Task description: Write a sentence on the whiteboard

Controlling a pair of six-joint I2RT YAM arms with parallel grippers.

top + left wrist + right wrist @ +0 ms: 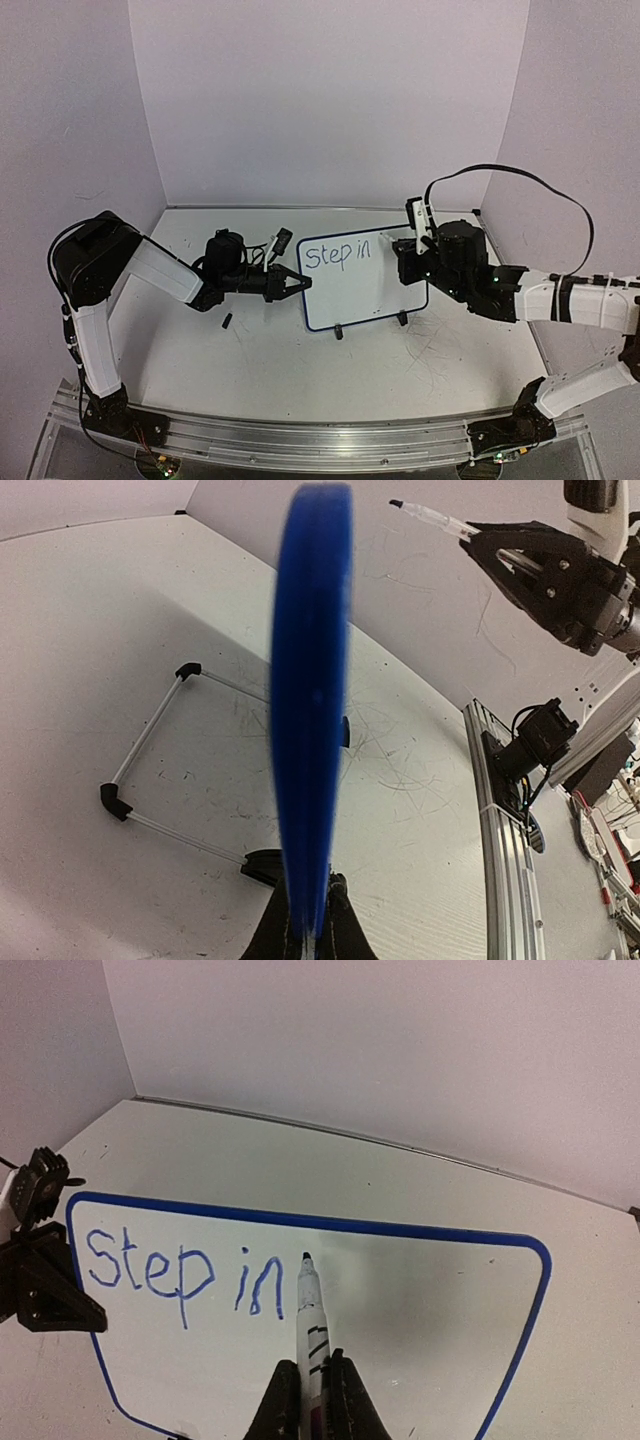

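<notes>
The whiteboard [375,295], white with a thin blue frame, stands upright mid-table. Blue handwriting on it reads "Step in" [338,255], the sentence as it stands, also seen in the right wrist view [180,1275]. My left gripper [300,283] is shut on the board's left edge; in its wrist view the blue frame [310,680] runs up from between the jaws [312,920]. My right gripper [312,1390] is shut on a white marker [310,1310]. The marker's dark tip [305,1257] sits just right of the "n", close to the board surface.
A small black object [228,321] lies on the table left of the board. The board's wire stand [150,750] reaches out behind it, and black feet [339,332] stand in front. A metal rail [300,440] lines the near edge. Walls close in the back and sides.
</notes>
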